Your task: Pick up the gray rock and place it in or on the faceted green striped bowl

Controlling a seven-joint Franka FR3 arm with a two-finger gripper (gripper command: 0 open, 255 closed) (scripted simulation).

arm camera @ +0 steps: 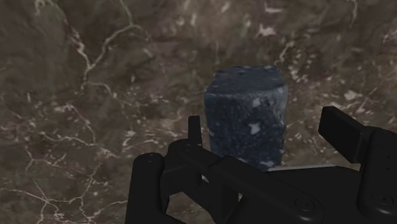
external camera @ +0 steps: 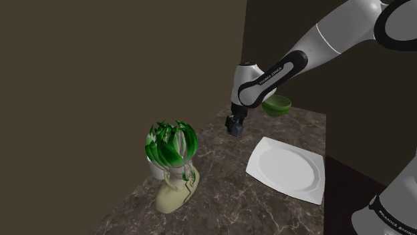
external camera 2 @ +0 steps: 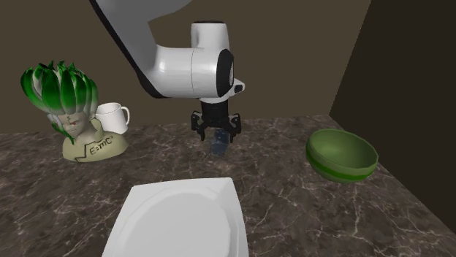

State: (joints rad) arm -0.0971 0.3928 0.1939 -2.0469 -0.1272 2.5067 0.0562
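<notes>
- Over the far part of the dark marble counter point(external camera: 224, 200) in the shoulder view, the black gripper point(external camera: 234, 125) hangs low and points down. The green bowl point(external camera: 279, 104) sits just beyond it toward that view's right, partly hidden by the forearm. A white square plate point(external camera: 286, 169) lies nearer the stand, and a bust point(external camera: 171, 160) with spiky green hair stands well apart at that view's left.
- From the second exterior view, the dark blue-grey speckled rock point(external camera 2: 218, 146) stands just under the gripper, with the fingertips reaching down around its top. Whether it rests on the counter or hangs clear of it cannot be told here. The bowl, faceted with faint darker stripes, is well apart toward this view's right. A white mug point(external camera 2: 113, 117) stands just beside the bust on the left.
- Along the wrist view, the rock stands upright between the two fingers point(arm camera: 343, 130), which are spread. One finger is close to its side, and bare counter shows between the rock and the other. The pincer is therefore open and grips nothing.
- The step in hand looks like the end of the approach, with the grasp not yet made. The next move calls for centring on the rock so that both pads meet its flat sides, then closing firmly. After that the rock must be lifted high enough to clear the bowl's rim and carried across to it.
</notes>
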